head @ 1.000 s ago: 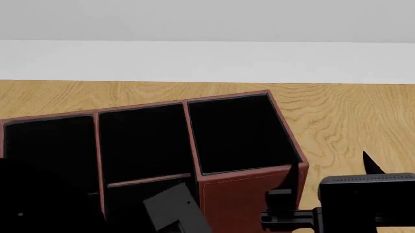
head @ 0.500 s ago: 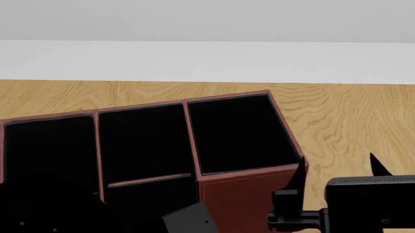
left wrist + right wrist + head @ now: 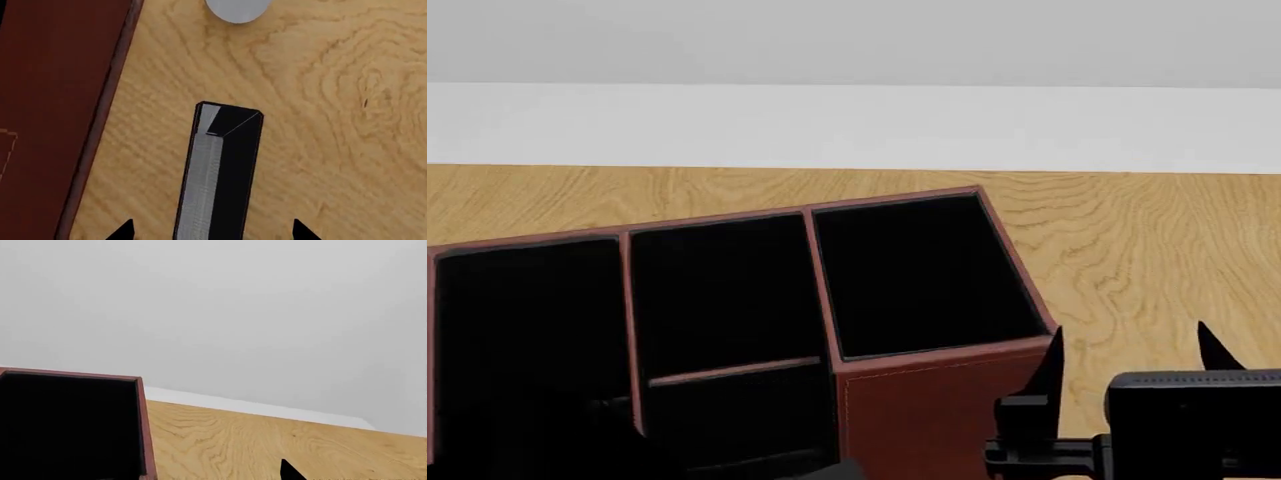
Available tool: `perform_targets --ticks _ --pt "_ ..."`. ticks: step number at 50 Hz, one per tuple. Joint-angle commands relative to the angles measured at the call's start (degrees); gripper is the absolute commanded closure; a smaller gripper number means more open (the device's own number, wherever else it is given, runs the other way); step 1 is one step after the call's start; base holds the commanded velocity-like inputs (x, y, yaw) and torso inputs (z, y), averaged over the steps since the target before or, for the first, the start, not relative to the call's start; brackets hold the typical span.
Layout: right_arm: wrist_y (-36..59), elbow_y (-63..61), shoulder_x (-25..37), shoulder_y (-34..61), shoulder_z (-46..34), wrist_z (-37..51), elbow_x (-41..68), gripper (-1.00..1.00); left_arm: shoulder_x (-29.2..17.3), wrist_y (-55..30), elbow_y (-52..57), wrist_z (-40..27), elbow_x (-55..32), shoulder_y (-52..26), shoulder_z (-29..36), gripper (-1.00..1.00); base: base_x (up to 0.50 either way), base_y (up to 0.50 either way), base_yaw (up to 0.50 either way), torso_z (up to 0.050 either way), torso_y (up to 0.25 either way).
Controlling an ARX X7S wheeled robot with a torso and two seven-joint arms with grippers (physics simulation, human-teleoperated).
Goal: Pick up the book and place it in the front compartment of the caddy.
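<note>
the reddish-brown caddy (image 3: pixel 941 395) sits on the wooden table (image 3: pixel 1148 240), right gripper (image 3: pixel 1128 360) open beside it.

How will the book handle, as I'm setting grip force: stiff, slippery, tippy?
The book looks like a thick hardcover, so it is probably stiff under a squeeze. Its plain black cover may be slick. It seems to stand on a narrow edge between the open fingertips of the left gripper, so a sideways nudge could tip it.

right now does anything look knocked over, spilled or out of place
Nothing stands out. The book stands on the table beside the caddy, between the open left gripper's fingertips, ungripped.
</note>
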Motion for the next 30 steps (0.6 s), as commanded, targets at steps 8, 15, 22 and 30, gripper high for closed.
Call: perform_targets --ticks 8,15,22,30 --pt "-0.55 -0.41 0.16 -0.74 0.35 0.36 0.34 -1.00 -0.87 -0.38 3.02 -0.44 1.12 0.56 3.65 1.00 0.00 0.00 0.00 0.000 0.000" --pt "-0.43 -1.05 0.22 -1.05 0.46 0.52 0.53 -1.00 -2.39 -2.11 8.48 -2.70 -1.41 0.26 3.57 1.00 0.00 0.00 0.00 0.000 0.000" --pt "0.51 -2.07 0.40 -0.57 0.25 0.72 0.67 -1.00 -4.04 -4.21 14.51 -5.87 -4.51 -0.24 3.49 1.00 0.00 0.00 0.00 0.000 0.000" --pt "1.23 -3.36 0.55 -0.72 0.23 0.92 0.91 -1.00 -6.66 -5.05 22.22 -8.29 -6.79 -1.65 3.81 1.00 0.00 0.00 0.00 0.000 0.000"
